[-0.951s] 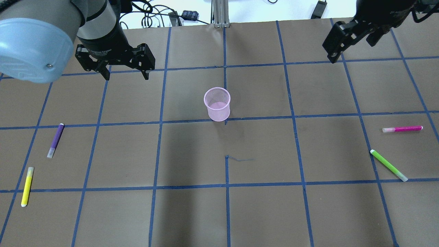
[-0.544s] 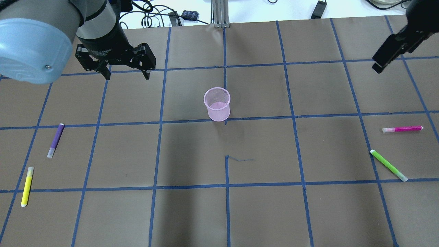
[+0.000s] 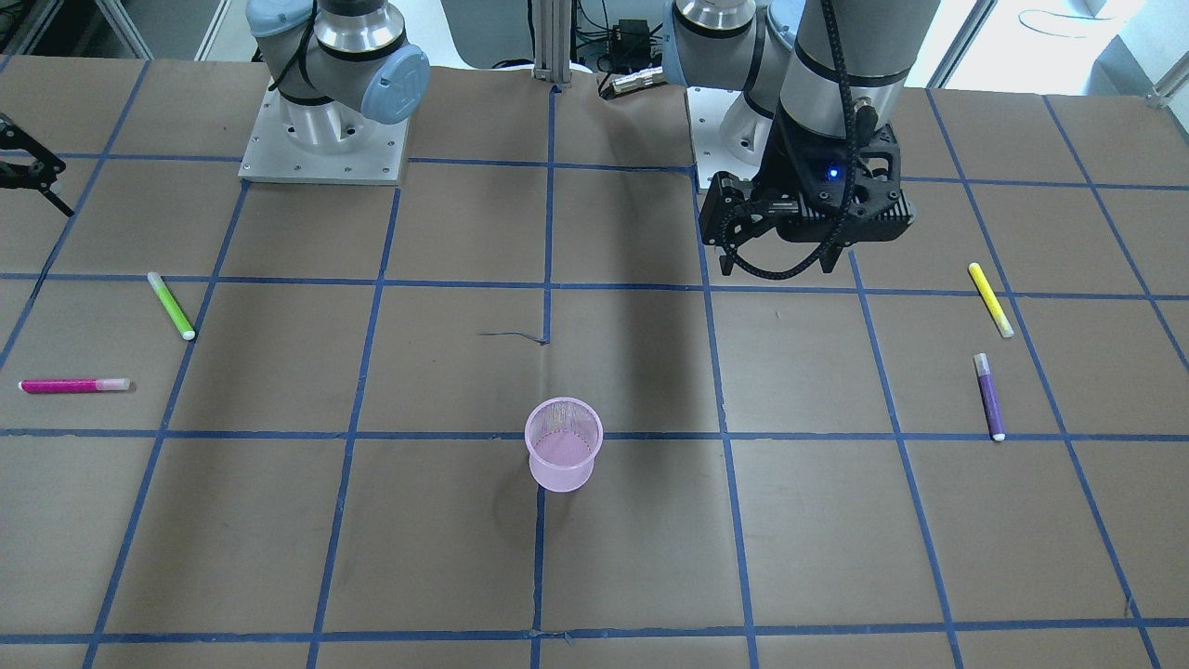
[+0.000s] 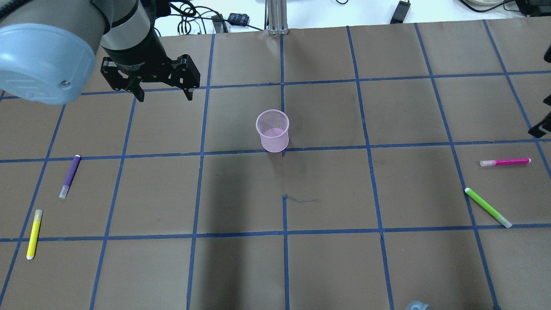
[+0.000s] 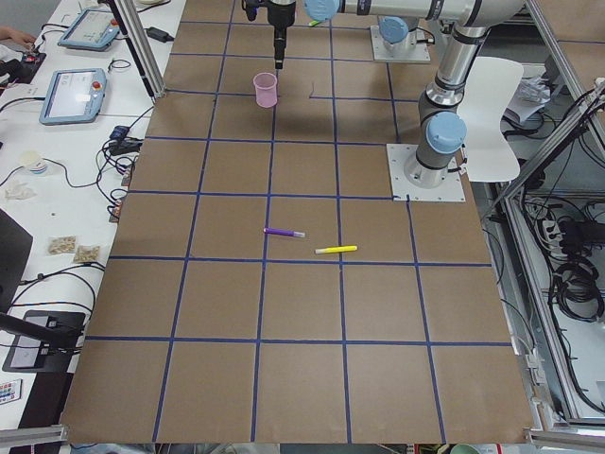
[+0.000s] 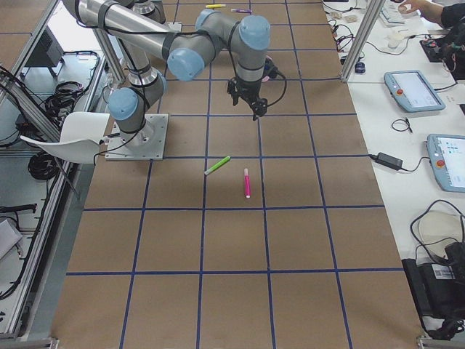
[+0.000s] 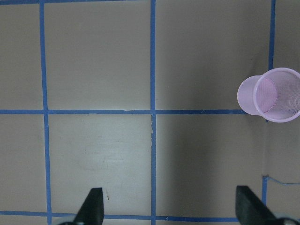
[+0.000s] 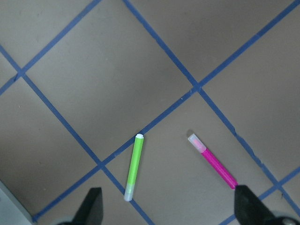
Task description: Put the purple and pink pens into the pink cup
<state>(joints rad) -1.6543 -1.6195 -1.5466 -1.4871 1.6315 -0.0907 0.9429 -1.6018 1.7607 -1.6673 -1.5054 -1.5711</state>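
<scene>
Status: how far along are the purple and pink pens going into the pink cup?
Nothing is done: the pink mesh cup stands empty. Nothing is in hand: the left claw and right claw are both open and empty, the right one near the slim pink pen. Left: grasp and drop both pens, since the slim purple pen and the pink one lie on the brown table.

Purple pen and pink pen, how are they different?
The purple pen is dark violet; the pink pen is bright magenta. The purple pen lies on the robot's left side by a yellow pen; the pink pen lies on its right by a green pen. Both lie flat on the table, untouched, with one pale end.
</scene>
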